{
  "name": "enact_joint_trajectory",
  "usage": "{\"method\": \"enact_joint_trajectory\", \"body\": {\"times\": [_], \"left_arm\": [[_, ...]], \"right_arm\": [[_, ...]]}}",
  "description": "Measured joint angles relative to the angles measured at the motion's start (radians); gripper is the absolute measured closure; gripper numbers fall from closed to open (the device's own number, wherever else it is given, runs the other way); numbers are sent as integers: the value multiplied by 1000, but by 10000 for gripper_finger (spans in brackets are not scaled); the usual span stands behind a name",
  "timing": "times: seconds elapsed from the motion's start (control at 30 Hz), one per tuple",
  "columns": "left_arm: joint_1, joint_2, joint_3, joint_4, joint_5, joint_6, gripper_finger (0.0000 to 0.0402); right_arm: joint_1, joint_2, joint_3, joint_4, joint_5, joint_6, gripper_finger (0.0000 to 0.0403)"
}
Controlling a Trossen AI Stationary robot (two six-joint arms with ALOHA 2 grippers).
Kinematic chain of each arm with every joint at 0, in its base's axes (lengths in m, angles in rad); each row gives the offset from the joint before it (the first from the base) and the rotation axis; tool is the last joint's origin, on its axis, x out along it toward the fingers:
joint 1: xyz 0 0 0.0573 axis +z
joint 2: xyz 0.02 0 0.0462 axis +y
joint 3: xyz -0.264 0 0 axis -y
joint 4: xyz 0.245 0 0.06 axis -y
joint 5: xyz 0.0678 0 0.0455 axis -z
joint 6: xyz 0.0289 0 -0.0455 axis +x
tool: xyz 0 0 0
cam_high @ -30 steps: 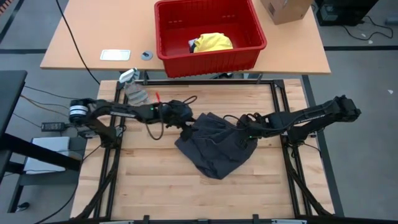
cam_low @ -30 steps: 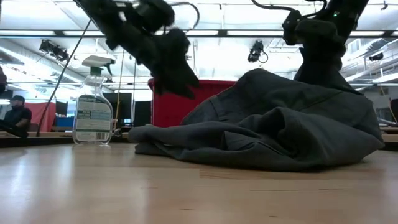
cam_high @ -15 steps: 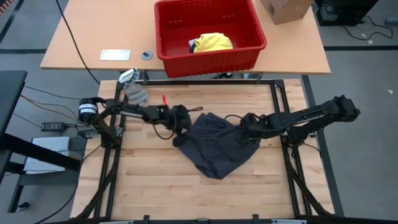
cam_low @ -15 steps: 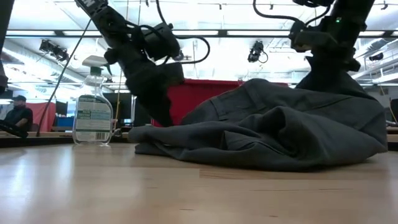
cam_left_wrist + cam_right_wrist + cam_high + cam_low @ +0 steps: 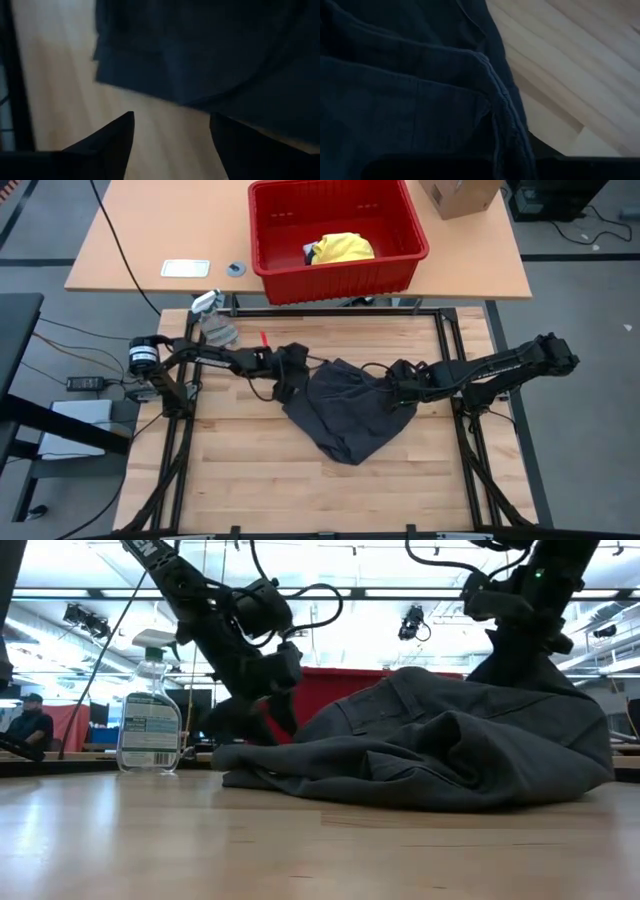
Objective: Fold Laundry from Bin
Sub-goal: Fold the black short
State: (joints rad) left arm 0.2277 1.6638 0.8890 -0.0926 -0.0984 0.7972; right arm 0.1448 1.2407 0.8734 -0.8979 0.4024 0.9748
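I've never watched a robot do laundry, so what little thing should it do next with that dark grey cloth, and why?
Probably ease the left gripper forward onto the near edge of the dark grey garment and close. Its fingers are open over bare wood just short of that edge, while the right gripper sits at the opposite side of the crumpled heap, so grips at both sides could spread it flat.

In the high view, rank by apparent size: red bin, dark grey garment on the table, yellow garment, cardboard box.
1. Red bin
2. Dark grey garment
3-4. Cardboard box and yellow garment: unsure, since the box is cropped by the frame and the garment is bunched.
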Motion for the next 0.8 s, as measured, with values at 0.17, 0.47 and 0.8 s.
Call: {"method": "enact_joint_trajectory", "body": {"times": [0.17,0.47,0.8], "left_arm": [[48,38,0,41,35,132,192],[49,103,-1,52,112,195,223],[48,125,-1,128,186,249,224]], "right_arm": [[-2,0,0,33,-1,21,385],[-19,0,0,36,-24,51,384],[-24,0,0,37,-80,70,384]]}}
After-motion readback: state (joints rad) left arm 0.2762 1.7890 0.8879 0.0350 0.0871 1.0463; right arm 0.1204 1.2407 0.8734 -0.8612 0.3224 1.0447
